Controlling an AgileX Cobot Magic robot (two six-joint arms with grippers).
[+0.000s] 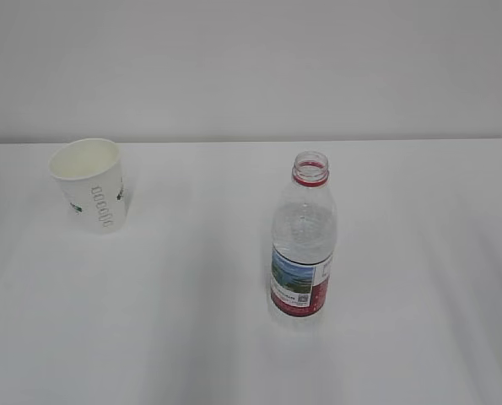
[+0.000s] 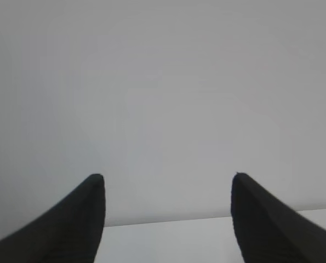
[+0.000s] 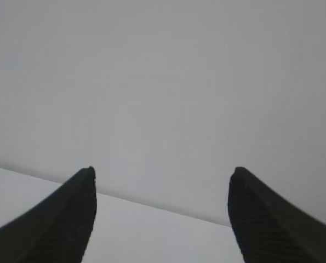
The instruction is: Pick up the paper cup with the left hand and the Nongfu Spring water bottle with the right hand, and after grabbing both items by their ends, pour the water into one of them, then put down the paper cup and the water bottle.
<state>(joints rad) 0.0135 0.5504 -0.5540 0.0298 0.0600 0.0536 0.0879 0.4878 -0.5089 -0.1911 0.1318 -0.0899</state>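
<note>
**Two Open Grippers, Cup and Bottle Waiting Untouched**

Two grippers are being shown only by their own wrist cameras. The left gripper [image 2: 168,219] is being held with its dark fingers spread well apart and nothing between them; only blank wall and a strip of the white table [image 2: 168,241] are being framed. The right gripper [image 3: 163,213] is likewise being held wide and empty, with wall above and table edge below.

Neither arm is being caught in the exterior view, so exact bearings cannot be told. There, the paper cup [image 1: 92,186] is being seen upright at the upper left of the frame, mouth up. The Nongfu Spring water bottle [image 1: 303,240] is standing upright right of centre, uncapped, its long axis vertical, well apart from the cup. Water is hard to make out inside.

By side alone, the cup is judged nearer the left arm and the bottle nearer the right. Both grasps are not yet begun.
</note>
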